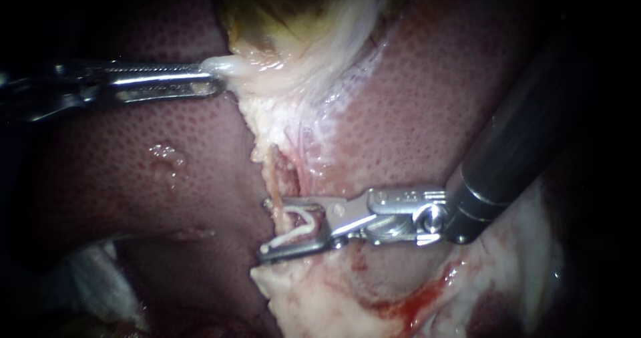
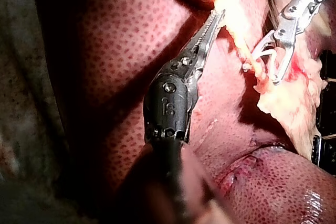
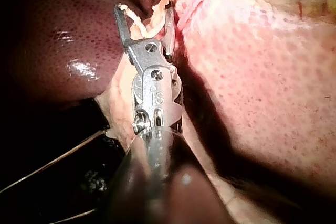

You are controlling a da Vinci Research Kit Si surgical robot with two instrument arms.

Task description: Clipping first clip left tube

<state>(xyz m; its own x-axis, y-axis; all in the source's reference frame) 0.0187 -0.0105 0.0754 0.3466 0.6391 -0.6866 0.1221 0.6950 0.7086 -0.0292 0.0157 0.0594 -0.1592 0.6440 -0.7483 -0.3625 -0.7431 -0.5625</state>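
Jaws of my left instrument [image 1: 217,77] are pressed together on a fold of pale tissue [image 1: 230,64] at the lower edge of the gallbladder [image 1: 280,11], and its shaft comes in level over the speckled dark red liver [image 1: 133,144]. From that grip a ragged strip of pale tissue runs down the cleft between the liver lobes. Within it I can see the left tube [image 1: 272,178], a thin orange-pink strand that passes straight down into the mouth of my right instrument [image 1: 266,230]. Those jaws stand wide apart, one on either side of the tube, and they carry a white clip [image 1: 304,234] whose two legs lie against them, spread in a V around the tube. Further right, beneath that shaft, a smear of blood [image 1: 414,304] lies on the pale tissue.
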